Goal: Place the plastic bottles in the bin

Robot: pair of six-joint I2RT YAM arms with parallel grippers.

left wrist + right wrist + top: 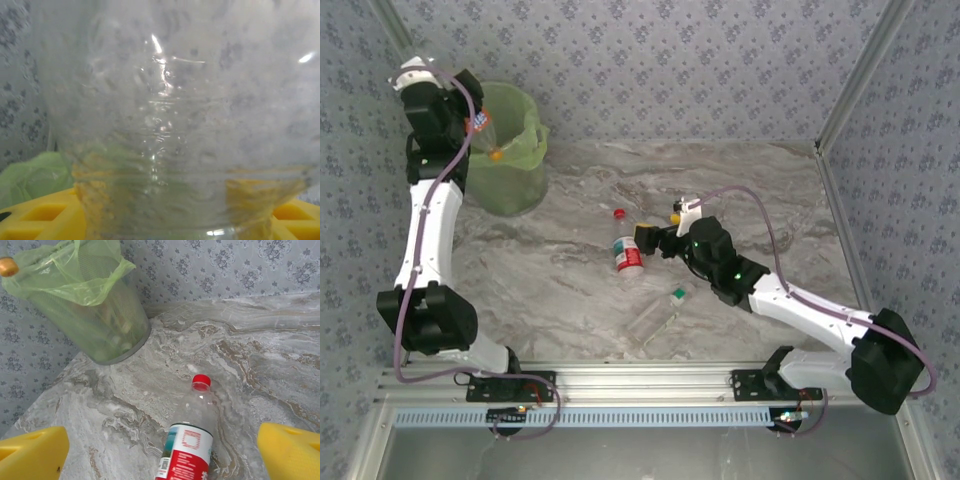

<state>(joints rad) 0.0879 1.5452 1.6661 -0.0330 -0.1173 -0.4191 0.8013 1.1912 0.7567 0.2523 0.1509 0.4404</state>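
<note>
- The left gripper (470, 118), raised high at the table's far left corner, clamped a clear orange-capped bottle (485, 137). The bottle hung tilted, cap down, over the mouth of the bin (510, 185).
- From the left wrist, the bottle's clear, ridged body sat squeezed between the gripper's yellow pads (35, 220). A fold of the lime-green bag liner (30, 175) showed below and to the left.
- The bin, a light-green mesh basket with the liner draped over its rim, stood on the marble-patterned table (770, 200) against the patterned wall (670, 60). Shapes showed through the mesh, too blurred to name.
- The right gripper (162, 445) hovered well above the middle of the table, its yellow fingers (35, 452) spread wide and holding nothing.
- A red-labelled bottle (626, 248) lay on its side on the table, well below those fingers, its red cap pointing toward the back wall. Neither finger touched it.
- A clear green-capped bottle (655, 318) lay on its side nearer the arms' bases, apart from the right gripper.
</note>
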